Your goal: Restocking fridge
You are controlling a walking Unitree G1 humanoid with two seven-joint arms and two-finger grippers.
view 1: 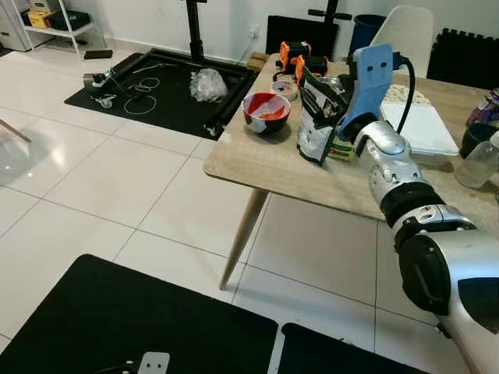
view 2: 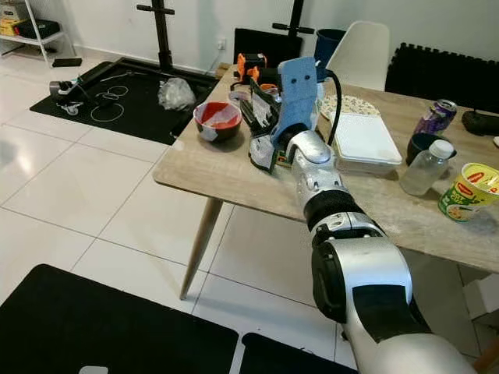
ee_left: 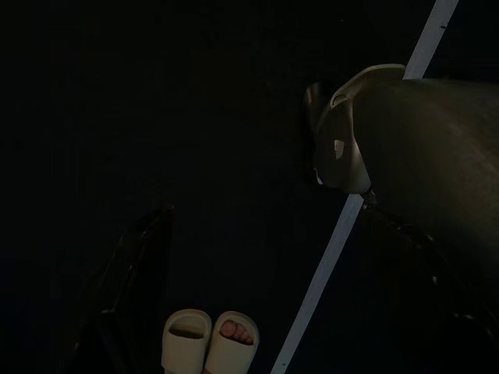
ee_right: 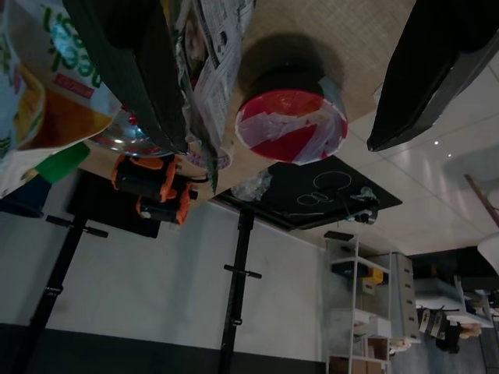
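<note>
The right gripper (ee_right: 257, 93), fingers spread wide and apparently empty, reaches over the wooden table (view 2: 234, 175) toward the upright snack pouch (view 2: 262, 125), just at its one o'clock.

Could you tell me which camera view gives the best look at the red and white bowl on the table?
The left eye view: the bowl sits unobstructed near the table edge, left of the right claw. The right eye view shows it similarly, slightly smaller. The right wrist view shows it close, between the fingers.
</note>
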